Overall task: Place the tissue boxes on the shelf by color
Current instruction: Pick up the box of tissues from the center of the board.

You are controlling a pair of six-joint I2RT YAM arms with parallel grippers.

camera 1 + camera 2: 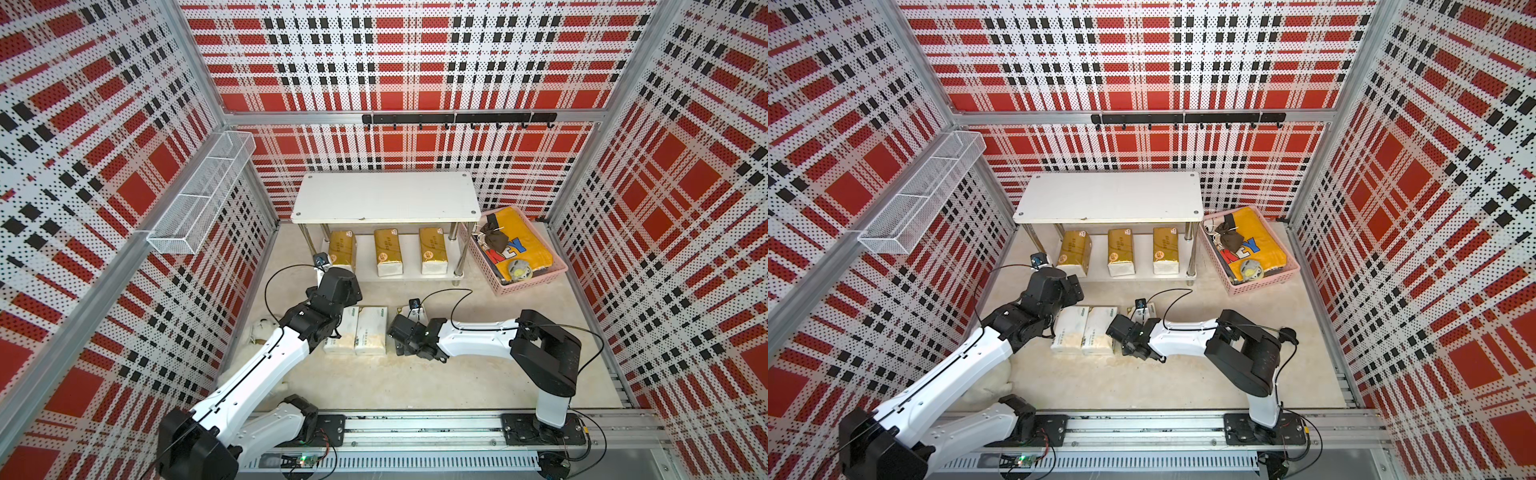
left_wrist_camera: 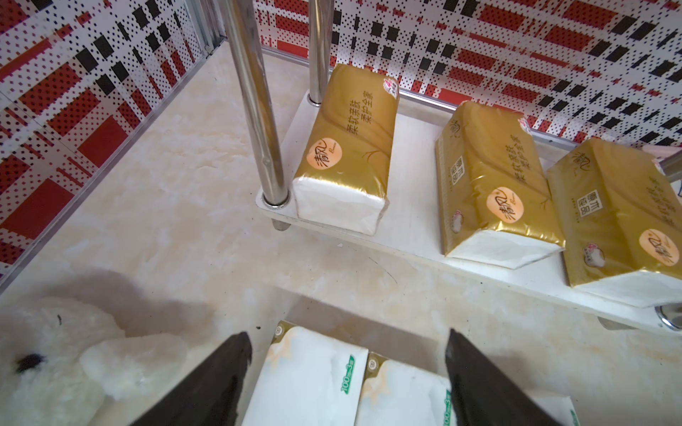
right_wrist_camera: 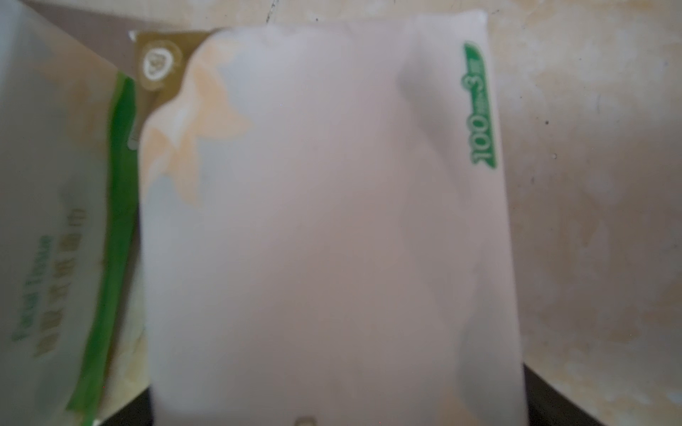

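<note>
Three gold tissue boxes (image 1: 388, 252) (image 2: 491, 177) lie in a row on the lower board of the shelf (image 1: 386, 195); its top board is bare. Two white tissue boxes (image 1: 371, 330) (image 2: 306, 376) lie side by side on the floor in front. My left gripper (image 2: 347, 335) (image 1: 341, 296) hangs open above them, its tips apart and touching nothing. A third white tissue box (image 3: 324, 221) lies to their right, mostly hidden under my right gripper (image 1: 401, 332) (image 3: 337, 404). That gripper stands open, its jaws straddling the third box on both sides.
A white plush toy (image 1: 262, 328) (image 2: 55, 354) lies on the floor under the left arm. A pink basket (image 1: 536, 280) of clothes stands right of the shelf. A white wire basket (image 1: 199, 195) hangs on the left wall, and a black hook rail (image 1: 457, 118) runs along the back wall.
</note>
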